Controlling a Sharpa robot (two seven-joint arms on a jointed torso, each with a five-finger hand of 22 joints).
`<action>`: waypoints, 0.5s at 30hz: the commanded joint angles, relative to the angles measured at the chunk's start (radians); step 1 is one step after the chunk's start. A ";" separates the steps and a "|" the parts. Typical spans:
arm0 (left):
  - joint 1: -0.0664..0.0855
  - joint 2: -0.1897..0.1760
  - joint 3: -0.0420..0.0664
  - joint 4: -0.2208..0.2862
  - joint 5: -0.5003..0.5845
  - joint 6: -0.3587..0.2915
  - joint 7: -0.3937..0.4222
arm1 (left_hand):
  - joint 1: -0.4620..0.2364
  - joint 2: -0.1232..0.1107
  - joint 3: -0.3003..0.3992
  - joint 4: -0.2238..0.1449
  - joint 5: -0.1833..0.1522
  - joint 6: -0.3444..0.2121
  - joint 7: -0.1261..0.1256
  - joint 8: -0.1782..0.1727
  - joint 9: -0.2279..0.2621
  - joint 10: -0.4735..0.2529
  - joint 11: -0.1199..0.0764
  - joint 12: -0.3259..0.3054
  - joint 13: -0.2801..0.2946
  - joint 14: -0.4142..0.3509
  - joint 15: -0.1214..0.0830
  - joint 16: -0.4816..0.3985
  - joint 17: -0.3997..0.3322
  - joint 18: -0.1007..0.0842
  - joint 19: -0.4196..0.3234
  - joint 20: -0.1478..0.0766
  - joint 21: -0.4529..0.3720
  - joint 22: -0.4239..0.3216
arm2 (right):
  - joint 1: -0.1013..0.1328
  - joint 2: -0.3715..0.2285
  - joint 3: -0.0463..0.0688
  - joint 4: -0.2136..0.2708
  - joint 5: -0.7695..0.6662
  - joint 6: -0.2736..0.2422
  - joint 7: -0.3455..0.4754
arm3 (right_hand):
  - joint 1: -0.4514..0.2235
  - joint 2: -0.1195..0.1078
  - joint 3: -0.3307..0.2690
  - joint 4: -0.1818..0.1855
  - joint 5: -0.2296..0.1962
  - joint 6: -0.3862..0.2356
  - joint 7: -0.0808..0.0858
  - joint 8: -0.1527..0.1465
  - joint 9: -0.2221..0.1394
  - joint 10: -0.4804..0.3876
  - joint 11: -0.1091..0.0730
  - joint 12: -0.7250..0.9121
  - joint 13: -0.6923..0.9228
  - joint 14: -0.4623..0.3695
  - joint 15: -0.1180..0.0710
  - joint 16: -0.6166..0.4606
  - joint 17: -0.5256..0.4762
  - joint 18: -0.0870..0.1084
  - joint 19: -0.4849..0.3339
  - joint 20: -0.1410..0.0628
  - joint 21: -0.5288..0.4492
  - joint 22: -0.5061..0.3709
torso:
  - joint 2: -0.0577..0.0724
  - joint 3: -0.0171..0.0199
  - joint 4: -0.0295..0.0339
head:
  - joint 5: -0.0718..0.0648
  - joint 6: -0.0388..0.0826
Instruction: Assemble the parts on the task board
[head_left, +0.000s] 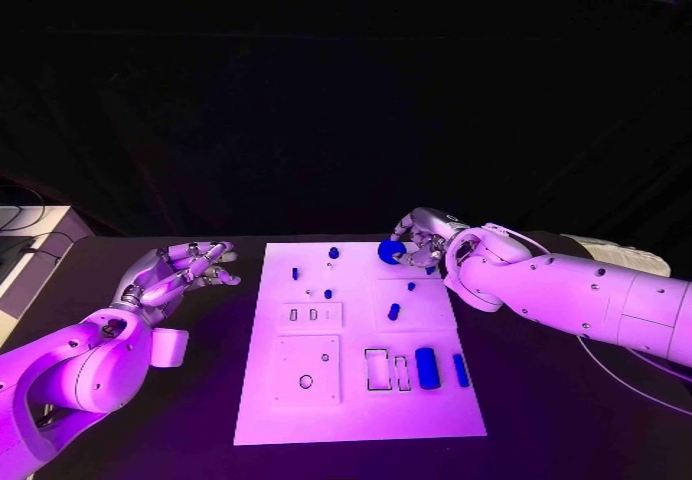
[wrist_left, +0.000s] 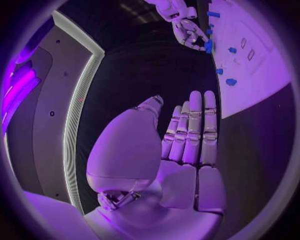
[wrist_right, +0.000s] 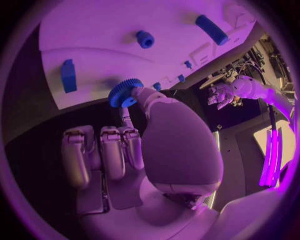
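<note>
While left hand is held off the board: above black table just beside the board's left edge, palm up, fingers apart, straight, nothing in it; left wrist view confirms, fingers side by side and empty.
Left-side room: bare table strip between left arm and board; a small white box-like piece sits against the arm there.
Task board: white plate, long axis runs away from the robot, near edge bare, far edge near right hand.
Board left half: small blue peg near left edge, two slot recesses mid-board, oval hole in near-left panel.
Board middle: blue stud at far edge, short blue peg mid-board, long axis roughly along the board.
Board near-right: rectangular outline recess, then thick blue cylinder lying flat, then thin blue bar by right edge; both long axes run along the board's length.
Blue gear: round toothed disc, at far-right corner of board, pinched in fingertips of right hand; right wrist view shows teeth on rim, disc over board's edge; cannot tell if touching board.
Right hand: grips gear between thumb and a finger, other fingers curled.
Right-side room: open black table beyond board's right edge, crossed by right arm.
</note>
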 joint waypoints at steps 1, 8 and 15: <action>0.000 0.002 0.001 0.002 -0.003 0.015 0.007 | 0.004 -0.006 0.007 0.000 -0.005 0.003 0.000 -0.004 0.002 -0.004 -0.001 -0.005 -0.001 -0.008 0.001 0.004 0.001 0.011 -0.008 0.002 0.005 0.001 | 0.000 -0.002 0.001 0.036 -0.117 -0.096 0.013 | -0.006 -0.002 0.007 -0.001 0.005 0.021 -0.009 -0.001 0.006 0.105 -0.009 0.006 0.263 0.097 -0.008 0.006 0.224 -0.012 0.106 -0.006 0.004 0.262 | -0.001 -0.0005 0.0001 | 0.000 0.002; 0.000 0.005 0.001 0.002 -0.003 0.016 0.007 | 0.007 -0.006 0.010 -0.002 -0.005 0.003 0.000 -0.005 0.002 -0.005 -0.001 -0.004 -0.001 -0.009 0.001 0.004 0.001 0.011 -0.009 0.002 0.006 0.001 | -0.003 0.035 -0.001 0.083 -0.213 -0.109 0.013 | -0.010 -0.006 0.008 -0.003 0.003 0.023 -0.010 -0.001 0.006 0.105 -0.010 0.006 0.263 0.098 -0.009 0.006 0.226 -0.012 0.106 -0.006 0.005 0.263 | 0.001 -0.0006 0.0022 | -0.001 0.007; 0.000 0.006 0.001 0.003 -0.003 0.017 0.007 | 0.007 -0.006 0.010 -0.002 -0.005 0.003 0.000 -0.005 0.002 -0.005 -0.001 -0.004 -0.001 -0.009 0.001 0.004 0.001 0.011 -0.009 0.002 0.006 0.001 | -0.021 0.094 -0.009 0.067 -0.270 -0.094 0.008 | -0.013 -0.008 0.009 -0.004 0.000 0.024 -0.010 -0.001 0.006 0.105 -0.010 0.006 0.263 0.097 -0.009 0.006 0.225 -0.012 0.106 -0.006 0.005 0.263 | 0.002 -0.0021 0.0027 | 0.003 0.008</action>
